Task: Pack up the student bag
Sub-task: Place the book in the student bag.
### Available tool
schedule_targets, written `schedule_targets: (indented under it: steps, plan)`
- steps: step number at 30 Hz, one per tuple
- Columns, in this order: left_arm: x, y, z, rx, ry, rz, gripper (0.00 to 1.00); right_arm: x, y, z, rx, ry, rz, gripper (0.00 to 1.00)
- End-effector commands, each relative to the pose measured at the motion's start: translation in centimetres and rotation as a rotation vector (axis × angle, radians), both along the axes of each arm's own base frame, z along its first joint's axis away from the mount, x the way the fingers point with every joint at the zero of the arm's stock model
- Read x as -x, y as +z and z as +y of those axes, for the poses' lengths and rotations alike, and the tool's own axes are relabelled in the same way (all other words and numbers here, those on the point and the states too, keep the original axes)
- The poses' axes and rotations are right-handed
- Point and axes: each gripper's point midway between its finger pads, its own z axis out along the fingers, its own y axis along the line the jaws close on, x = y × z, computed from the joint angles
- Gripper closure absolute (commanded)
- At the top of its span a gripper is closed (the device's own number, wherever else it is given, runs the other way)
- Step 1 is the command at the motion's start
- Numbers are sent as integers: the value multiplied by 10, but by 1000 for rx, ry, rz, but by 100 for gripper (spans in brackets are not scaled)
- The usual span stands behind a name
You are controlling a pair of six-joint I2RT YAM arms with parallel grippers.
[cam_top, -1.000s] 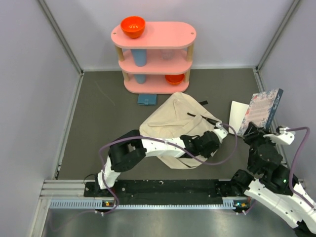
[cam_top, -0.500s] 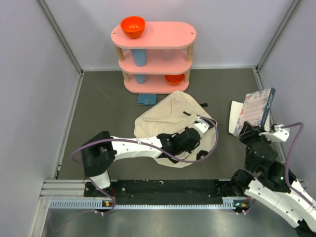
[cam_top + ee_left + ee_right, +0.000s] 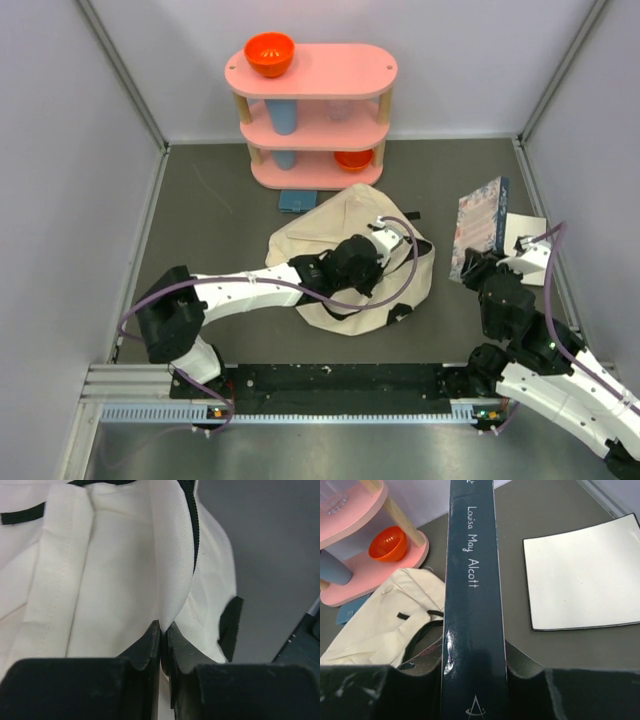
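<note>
- Since a second ago both arms have swung toward the bench's left edge: the left end effector [image 3: 384, 234] has dragged the right side of the student bag [image 3: 300, 245] with it, bunching the cloth, and the right end effector [image 3: 474, 270] has carried its book [image 3: 480, 215] off the flat white square [image 3: 525, 230], which now shows more fully.
- Grey bench [image 3: 220, 230]: walled on three sides, with both arm bases at its near edge.
- Pink three-tier shelf [image 3: 330, 72]: stands at the middle of the far edge.
- Student bag [image 3: 100, 580]: cream canvas, slumped in the middle of the bench in front of the shelf, with black strap ends at its right side.
- Left end effector [image 3: 163, 628]: fingers pressed together, pinching a fold of the bag's cream cloth right beside the black zipper.
- Right end effector [image 3: 474, 656]: clamps the book [image 3: 472, 555] by its lower end, held upright above the bench toward the right edge, apart from the bag [image 3: 380, 615]; the dark spine reads "Louisa May Alcott".
- Flat white square [image 3: 580, 575]: dark-rimmed, lying near the right edge, just right of the book.
- Orange bowl [image 3: 270, 52]: on the left end of the shelf's top tier.
- Second orange bowl [image 3: 353, 159]: on the bottom tier, at the right.
- Blue cup [image 3: 283, 115]: on the middle tier.
- Small blue flat item [image 3: 298, 200]: on the bench between the shelf and the bag.
</note>
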Motion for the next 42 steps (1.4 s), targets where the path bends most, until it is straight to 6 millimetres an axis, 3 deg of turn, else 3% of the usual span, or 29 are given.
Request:
schedule_targets:
  steps: [1, 5, 8, 13, 17, 21, 26, 30, 35, 37, 38, 42]
  plan:
    - [13, 46, -32, 229, -195, 15, 87, -1, 36, 2, -118, 0, -89, 100]
    - [18, 37, -39, 238, -242, 53, 70, 0, 36, 0, -126, -6, -92, 100]
    - [20, 28, -41, 230, -264, 92, 70, 0, 35, 0, -133, -7, -91, 100]
    - [15, 17, -38, 198, -239, 133, 100, 0, 35, 0, -140, -6, -91, 100]
    - [9, 5, -36, 153, -219, 160, 100, 0, 35, -1, -136, -10, -88, 100]
    - [5, 8, -33, 147, -192, 140, 100, 1, 34, -1, -139, -10, -86, 100]
    - [-21, 44, -13, 151, -74, 62, 100, 2, 39, 5, -167, 26, -91, 100]
    - [-60, 80, 19, 172, 94, -18, 100, 14, 44, 37, -262, 225, -61, 100]
    - [-93, 136, 56, 257, 219, -125, 100, 38, 50, 60, -342, 417, -32, 100]
    - [-96, 155, 63, 266, 232, -160, 100, 51, 55, 65, -386, 484, -22, 100]
    - [-99, 169, 65, 281, 246, -184, 100, 61, 59, 59, -410, 495, -27, 100]
    - [-96, 191, 62, 333, 227, -202, 100, 85, 63, 51, -522, 544, -29, 100]
